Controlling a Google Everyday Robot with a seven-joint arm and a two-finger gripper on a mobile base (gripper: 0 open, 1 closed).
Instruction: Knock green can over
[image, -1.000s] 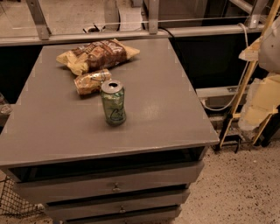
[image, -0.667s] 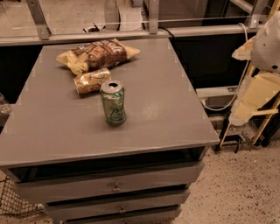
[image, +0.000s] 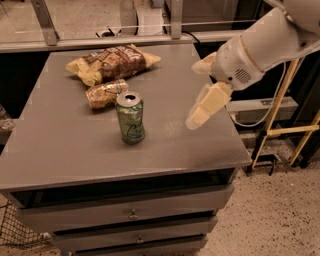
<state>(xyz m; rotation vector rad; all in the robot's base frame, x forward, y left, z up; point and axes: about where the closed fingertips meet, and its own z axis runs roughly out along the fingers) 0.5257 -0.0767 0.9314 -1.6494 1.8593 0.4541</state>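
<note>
The green can (image: 130, 118) stands upright near the middle of the grey table (image: 75, 155); it is pale green with a silver top and whitish script. My gripper (image: 198, 91) hangs over the right part of the table, to the right of the can and well apart from it. Its cream fingers (image: 208, 104) are spread open with nothing between them. The white arm (image: 265, 45) reaches in from the upper right.
A large crinkly yellow-brown snack bag and an orange can on its side lie behind the green can. The table has drawers (image: 132, 215) below. A yellow frame (image: 285, 130) stands on the floor at right.
My arm has swung in from the right edge of view to over the table's right side, toward the can. The cans and the bag have not moved.
</note>
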